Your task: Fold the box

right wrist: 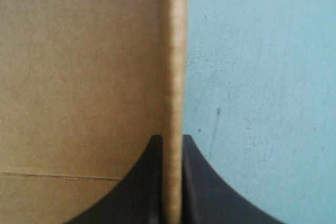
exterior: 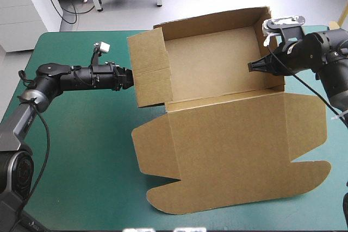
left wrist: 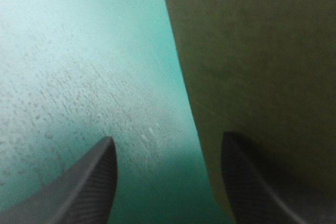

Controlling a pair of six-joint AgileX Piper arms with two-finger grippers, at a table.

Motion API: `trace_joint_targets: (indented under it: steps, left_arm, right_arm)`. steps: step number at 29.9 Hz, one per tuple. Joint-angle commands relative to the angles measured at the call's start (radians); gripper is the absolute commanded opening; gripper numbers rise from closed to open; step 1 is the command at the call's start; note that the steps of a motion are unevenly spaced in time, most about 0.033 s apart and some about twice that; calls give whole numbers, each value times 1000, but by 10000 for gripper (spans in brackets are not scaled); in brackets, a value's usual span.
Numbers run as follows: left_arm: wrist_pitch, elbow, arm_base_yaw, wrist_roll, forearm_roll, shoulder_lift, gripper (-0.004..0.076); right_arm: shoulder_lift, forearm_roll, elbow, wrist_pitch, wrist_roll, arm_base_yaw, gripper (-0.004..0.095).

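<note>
The brown box (exterior: 217,107) sat in the middle of the desk (exterior: 81,156), which had a teal-green cover (left wrist: 79,66). The far part of the box was an open tray with its walls standing up. The lid (exterior: 234,150) lay flat on the near side. The left gripper (exterior: 130,78) reached in from the left, right by the box's left wall (exterior: 148,71). Its fingers stood apart, with the edge of that wall between them. I could not tell if they touched it. The right gripper (exterior: 251,67) was at the right wall (right wrist: 173,51). Its fingers were pinched tight on that wall's edge.
</note>
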Motion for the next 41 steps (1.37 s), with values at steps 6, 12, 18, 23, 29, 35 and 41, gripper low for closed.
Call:
trace_joint_targets:
  steps: [6,12,18,23,29,35,41]
  left_arm:
    - [94,-23,-23,12,-125,-56,412]
    - [93,-23,-47,13,-184,-58,408]
    - [86,-23,-45,-20,-227,-58,321]
    - [94,-23,-45,-20,-230,-58,302]
    - [94,-23,-45,-22,-238,-83,302]
    - [94,-23,-47,-16,-238,-121,302]
    - [86,-23,-55,-25,-231,-123,302]
  right_arm:
    - [1,27,-33,-62,5,-2,-20]
    - [15,53,-33,-51,-3,-2,-20]
    - [15,51,-33,-43,-6,-2,-20]
    - [15,53,-33,-43,-6,-2,-20]
    - [17,34,-33,-58,-6,-2,-20]
    - [17,8,-33,-80,5,-2,-19]
    - [17,0,-33,-89,13,25,-14]
